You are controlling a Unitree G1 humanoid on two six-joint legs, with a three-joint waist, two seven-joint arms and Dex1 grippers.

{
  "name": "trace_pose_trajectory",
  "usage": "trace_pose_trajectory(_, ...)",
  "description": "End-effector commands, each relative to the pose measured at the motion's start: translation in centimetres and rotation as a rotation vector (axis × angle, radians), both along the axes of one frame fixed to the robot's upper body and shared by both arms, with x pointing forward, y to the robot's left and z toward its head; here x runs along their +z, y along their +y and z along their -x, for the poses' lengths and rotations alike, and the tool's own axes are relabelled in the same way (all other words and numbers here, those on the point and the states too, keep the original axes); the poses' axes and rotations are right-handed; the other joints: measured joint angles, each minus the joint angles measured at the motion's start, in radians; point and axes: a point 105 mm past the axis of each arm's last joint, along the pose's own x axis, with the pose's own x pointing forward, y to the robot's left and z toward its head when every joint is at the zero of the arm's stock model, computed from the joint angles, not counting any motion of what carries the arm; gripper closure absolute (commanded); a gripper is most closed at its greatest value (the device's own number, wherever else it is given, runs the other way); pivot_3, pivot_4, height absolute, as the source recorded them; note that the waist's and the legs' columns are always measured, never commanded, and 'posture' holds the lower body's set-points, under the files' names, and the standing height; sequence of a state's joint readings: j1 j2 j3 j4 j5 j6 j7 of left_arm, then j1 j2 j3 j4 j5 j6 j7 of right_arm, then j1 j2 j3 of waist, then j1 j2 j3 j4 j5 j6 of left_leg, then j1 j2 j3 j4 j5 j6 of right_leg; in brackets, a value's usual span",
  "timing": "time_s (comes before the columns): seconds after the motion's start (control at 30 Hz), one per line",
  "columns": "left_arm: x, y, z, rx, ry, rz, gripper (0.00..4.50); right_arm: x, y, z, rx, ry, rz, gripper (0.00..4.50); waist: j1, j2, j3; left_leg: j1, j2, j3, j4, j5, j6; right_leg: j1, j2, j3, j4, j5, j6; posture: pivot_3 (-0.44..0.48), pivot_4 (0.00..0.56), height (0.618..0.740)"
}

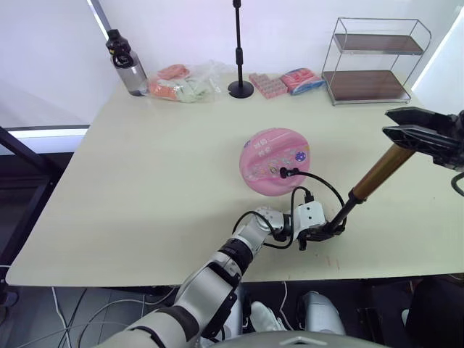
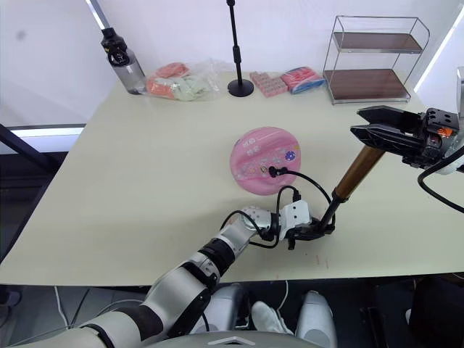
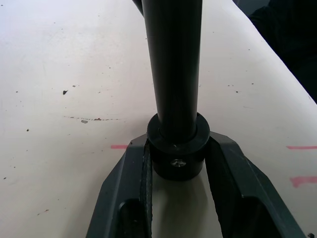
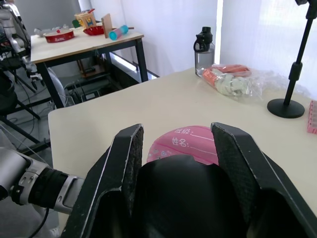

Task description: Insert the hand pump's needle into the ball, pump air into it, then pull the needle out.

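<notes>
One hand pump (image 1: pixel 377 174), clamped by two pincers, left (image 1: pixel 319 233) and right (image 1: pixel 420 135); one ball (image 1: pixel 274 161).

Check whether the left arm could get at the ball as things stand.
Probably not freely: the left tool is shut on the pump base, though the ball lies close with bare table between.

We see open desk (image 1: pixel 145 181) left of the ball (image 1: pixel 274 159) — a hand could pass there. The pump's hose (image 1: pixel 322 181) loops across the right side, and bottle (image 1: pixel 127 64), bags (image 1: pixel 181 83), stand (image 1: pixel 240 51) and rack (image 1: pixel 373 61) line the far edge.
</notes>
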State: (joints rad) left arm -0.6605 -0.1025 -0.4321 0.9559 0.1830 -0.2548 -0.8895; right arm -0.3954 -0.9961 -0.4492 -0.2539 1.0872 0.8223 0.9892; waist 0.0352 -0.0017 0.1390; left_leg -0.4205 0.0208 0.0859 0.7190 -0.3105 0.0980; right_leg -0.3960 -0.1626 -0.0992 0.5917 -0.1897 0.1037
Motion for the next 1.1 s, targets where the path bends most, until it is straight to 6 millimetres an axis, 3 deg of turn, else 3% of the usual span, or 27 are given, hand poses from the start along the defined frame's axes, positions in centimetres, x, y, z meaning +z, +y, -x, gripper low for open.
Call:
trace_pose_trajectory(0.03,-4.6,2.7,1.3,0.037,0.109,-0.155,3.43,-0.4,0.3,0.3,0.001,-0.037,0.027,2.79,0.000,0.000,0.000,0.000,0.000,0.000,0.000,0.000,0.000,0.000,0.000,0.000,0.000,0.000,0.000,0.000,0.150,0.740)
trace_pose_trajectory(0.17,-4.6,2.7,1.4,0.034,0.105,-0.150,3.43,-6.0,0.8,-0.2,-0.002,0.077,0.118,2.79,0.000,-0.006,-0.004,0.000,0.000,-0.001,0.000,0.000,0.000,0.000,0.001,-0.001,0.000,0.000,0.000,0.000,0.150,0.740)
trace_pose_trajectory(0.33,-4.5,2.7,1.4,0.033,0.101,-0.145,3.43,-9.9,1.2,-0.6,-0.008,0.124,0.133,2.79,-0.004,-0.008,-0.006,0.002,0.000,-0.002,0.000,0.000,0.000,0.002,0.001,-0.001,0.000,0.000,0.000,0.000,0.150,0.740)
trace_pose_trajectory(0.47,-4.4,2.6,1.3,0.036,0.097,-0.138,3.43,-14.3,1.1,-0.8,-0.043,0.170,0.172,2.79,-0.007,-0.013,-0.009,0.003,0.000,-0.003,0.000,0.000,0.000,0.002,0.001,-0.001,0.000,0.000,0.000,0.000,0.150,0.740)
trace_pose_trajectory(0.67,-4.3,2.7,1.3,0.038,0.095,-0.132,3.43,-17.3,1.4,-1.1,-0.068,0.149,0.187,2.79,-0.015,-0.016,-0.013,0.003,0.000,-0.003,0.000,0.000,-0.001,0.003,0.002,0.000,0.001,0.000,0.000,0.000,0.150,0.740)
trace_pose_trajectory(0.8,-4.3,2.6,1.2,0.037,0.094,-0.131,3.43,-15.4,1.4,-1.3,-0.063,0.099,0.136,2.79,-0.020,-0.015,-0.014,0.005,0.000,-0.004,0.000,-0.002,-0.004,0.005,0.001,-0.001,0.000,0.000,0.000,0.000,0.150,0.740)
trace_pose_trajectory(1.1,-4.3,2.6,1.2,0.033,0.093,-0.134,3.43,-5.3,0.6,-0.5,0.002,-0.026,0.073,2.79,-0.017,0.002,-0.001,0.001,-0.006,-0.010,0.000,-0.002,-0.003,0.000,0.007,0.003,0.000,0.001,-0.003,0.000,0.150,0.740)
